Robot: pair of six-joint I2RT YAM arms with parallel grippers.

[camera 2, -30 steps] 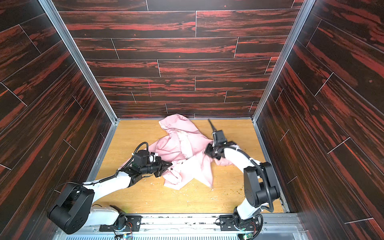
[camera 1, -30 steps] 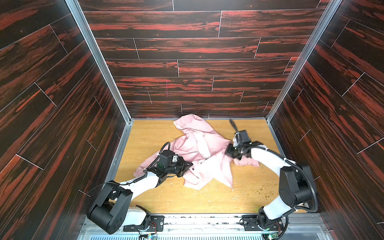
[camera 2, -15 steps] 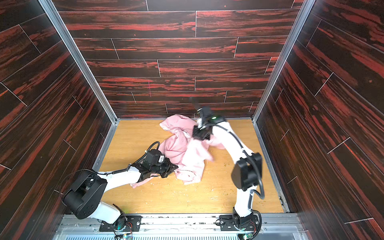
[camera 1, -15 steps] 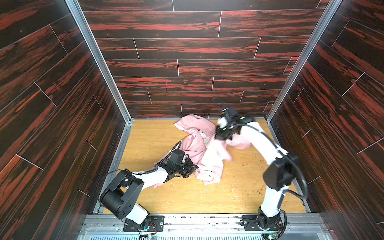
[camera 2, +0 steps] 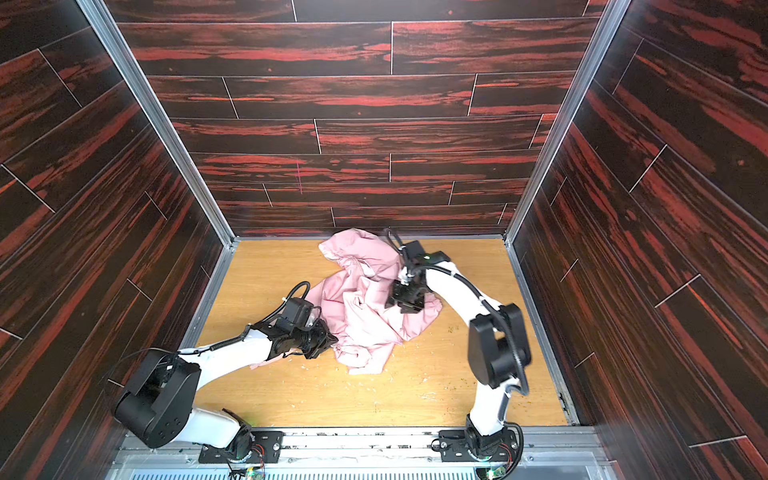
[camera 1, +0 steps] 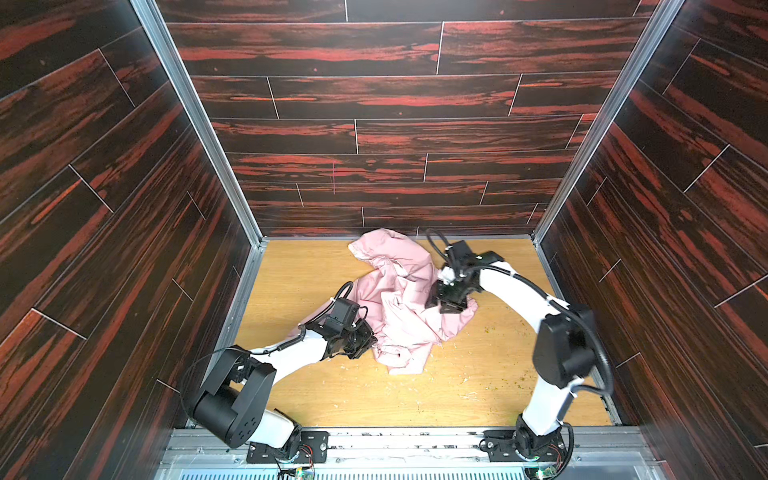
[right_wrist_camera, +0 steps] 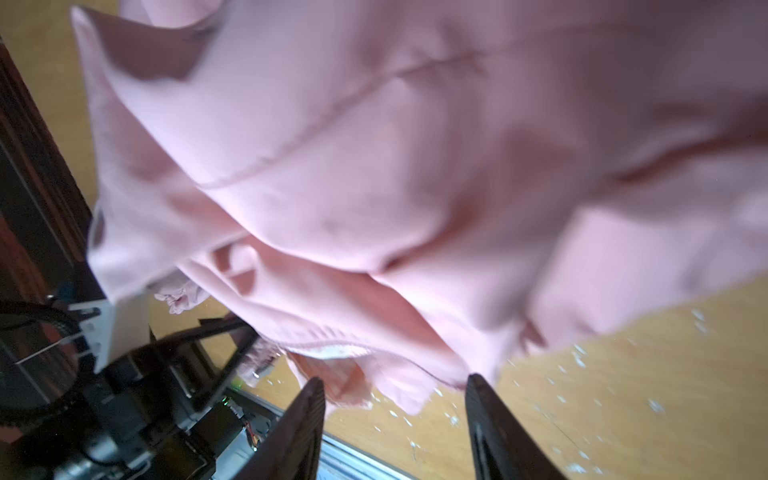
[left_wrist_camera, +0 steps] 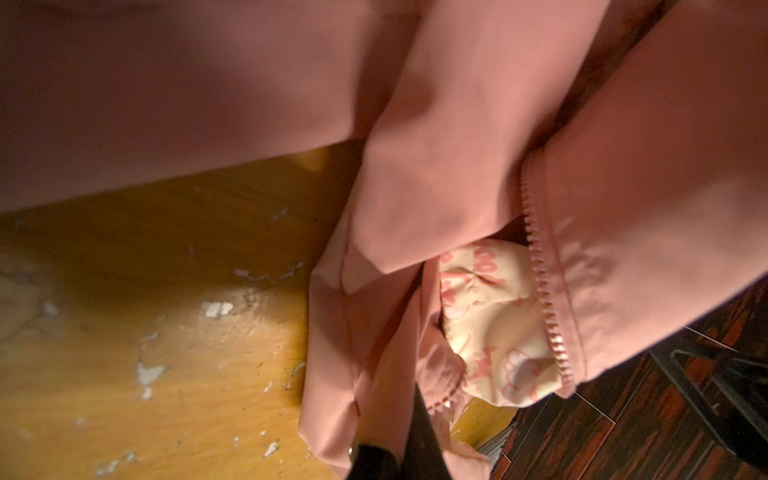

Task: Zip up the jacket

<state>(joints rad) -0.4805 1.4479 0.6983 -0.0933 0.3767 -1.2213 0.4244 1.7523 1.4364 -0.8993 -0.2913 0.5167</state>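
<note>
We are at the spreading-out step, with no zipping begun. The small light-pink, thin-fabric hooded jacket lies crumpled on the light wood-grain table, in the middle of both top views and reaching up to the back wall. The left gripper is clamped tight, apparently on a fold at the heap's lower-left edge, though its wrist view is dim. The right gripper hangs just over the heap's right side, jaws apart with nothing between them. One row of pink zipper teeth shows, unjoined. Next, we judge, the right gripper needs a fresh hold to pull the front flat so both zipper edges can meet. The heap's long axis runs from upper centre to lower centre of the frame; we cannot tell which end is the hood.
</note>
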